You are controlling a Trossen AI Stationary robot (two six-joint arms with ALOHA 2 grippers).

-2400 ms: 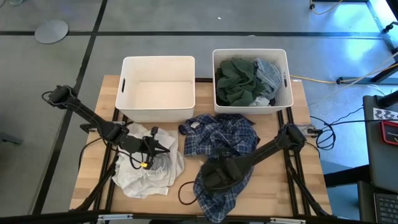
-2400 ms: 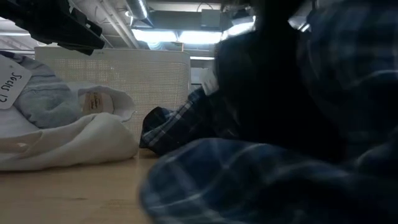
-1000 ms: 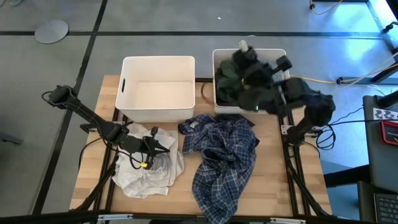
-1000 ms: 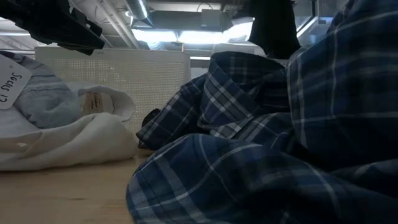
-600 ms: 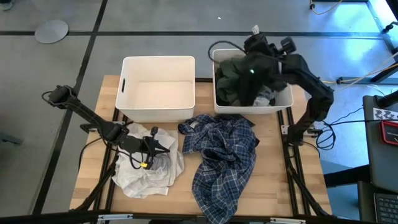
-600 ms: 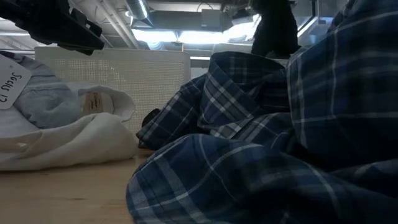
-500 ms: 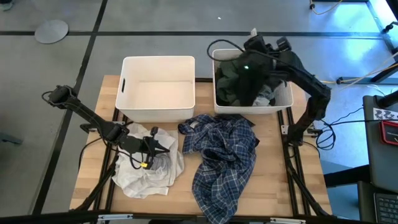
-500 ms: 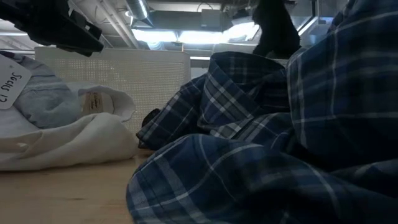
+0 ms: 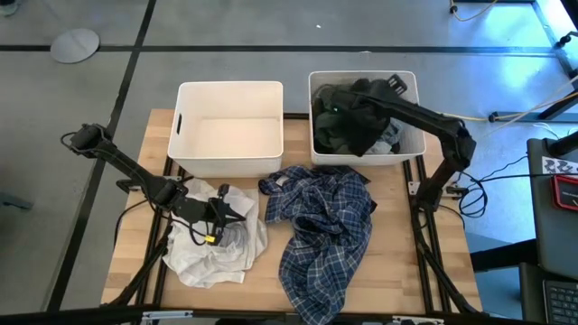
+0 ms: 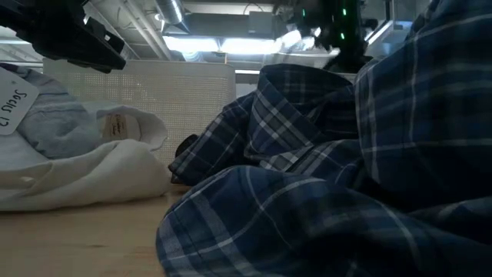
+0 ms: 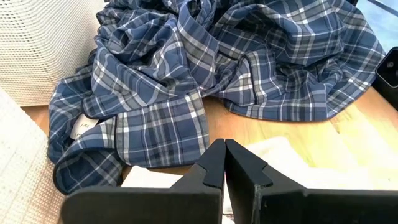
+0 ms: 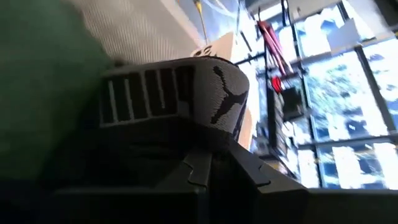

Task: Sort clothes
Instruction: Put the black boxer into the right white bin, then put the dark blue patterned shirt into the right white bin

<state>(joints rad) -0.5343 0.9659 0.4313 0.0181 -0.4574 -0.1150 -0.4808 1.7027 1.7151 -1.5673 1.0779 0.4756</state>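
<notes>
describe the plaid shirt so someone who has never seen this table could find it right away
On the wooden table, look just in front of the right-hand white plastic bin. The crumpled navy-and-white plaid fabric shirt sprawls there toward the table's front edge, the only navy plaid garment; the pile beside it is mostly white.

Not much to read here. In the low view a white paper tag (image 10: 14, 100) at the far left edge has handwriting that looks like "Socks 12". A small cloth label (image 10: 117, 125) on the white garment (image 10: 84, 173) is too blurry to read.

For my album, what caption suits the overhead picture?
Right claw reaches into the right bin of dark clothes; plaid shirt and white garments wait on the table.
</notes>
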